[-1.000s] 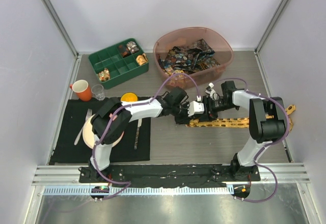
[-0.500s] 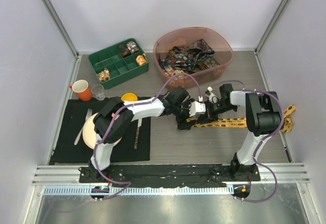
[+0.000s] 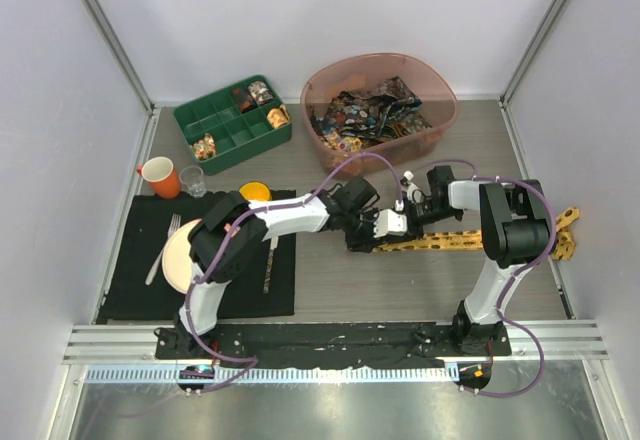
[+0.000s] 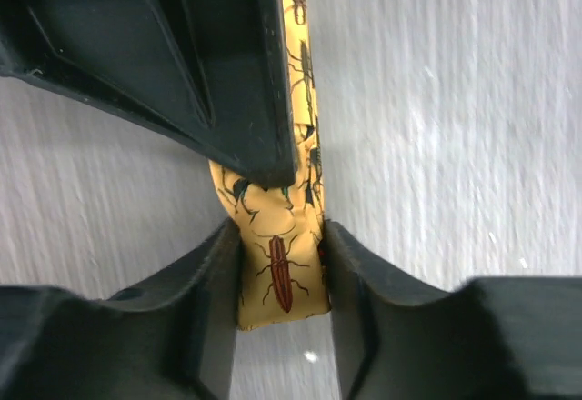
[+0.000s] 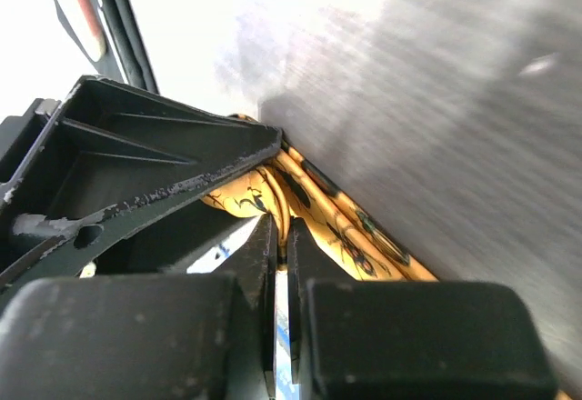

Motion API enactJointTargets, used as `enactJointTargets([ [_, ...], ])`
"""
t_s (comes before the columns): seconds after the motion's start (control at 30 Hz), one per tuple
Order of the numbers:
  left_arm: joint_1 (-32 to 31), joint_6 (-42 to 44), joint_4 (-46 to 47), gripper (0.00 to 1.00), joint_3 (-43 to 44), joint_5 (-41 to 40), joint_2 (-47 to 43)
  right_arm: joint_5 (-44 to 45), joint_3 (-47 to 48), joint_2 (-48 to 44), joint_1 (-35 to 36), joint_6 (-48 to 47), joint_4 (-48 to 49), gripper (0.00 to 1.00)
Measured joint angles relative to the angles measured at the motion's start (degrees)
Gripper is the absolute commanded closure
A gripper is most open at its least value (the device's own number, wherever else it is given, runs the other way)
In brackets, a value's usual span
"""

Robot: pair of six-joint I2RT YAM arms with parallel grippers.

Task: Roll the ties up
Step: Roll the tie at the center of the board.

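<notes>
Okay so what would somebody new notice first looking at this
Mid-table, both arms meet over the yellow tie, which runs off to the right. The left gripper brackets its end while the right gripper is shut on its folds. Behind them, a pink tub holds the dark printed ties.

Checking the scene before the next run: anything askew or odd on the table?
Only the yellow tie: its far end sits crooked at the table's right edge by the wall. Some other ties are piled loose in the pink bin.
</notes>
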Motion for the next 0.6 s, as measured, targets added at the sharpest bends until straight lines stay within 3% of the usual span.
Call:
enactJointTargets([
  [0.17,0.0,1.4,-1.2,0.66,-3.5,-0.9,-2.8,-1.0,-1.2,0.0,2.1,1.5,0.3,0.84],
  [0.23,0.1,1.9,-1.5,0.66,-4.0,-1.2,-3.3,-1.1,-1.2,0.0,2.5,1.8,0.5,0.73],
  [0.33,0.2,2.2,-1.6,0.67,-4.1,-1.2,-3.3,-0.9,-1.2,0.0,2.6,2.3,0.5,0.68],
  [0.43,0.2,2.3,-1.6,0.67,-4.1,-1.2,-3.3,-0.7,-0.7,0.0,2.6,2.3,-0.3,0.69],
  [0.6,0.2,2.3,-1.7,0.67,-4.1,-1.2,-3.3,-0.3,0.2,-0.1,2.5,2.3,-1.2,0.81],
])
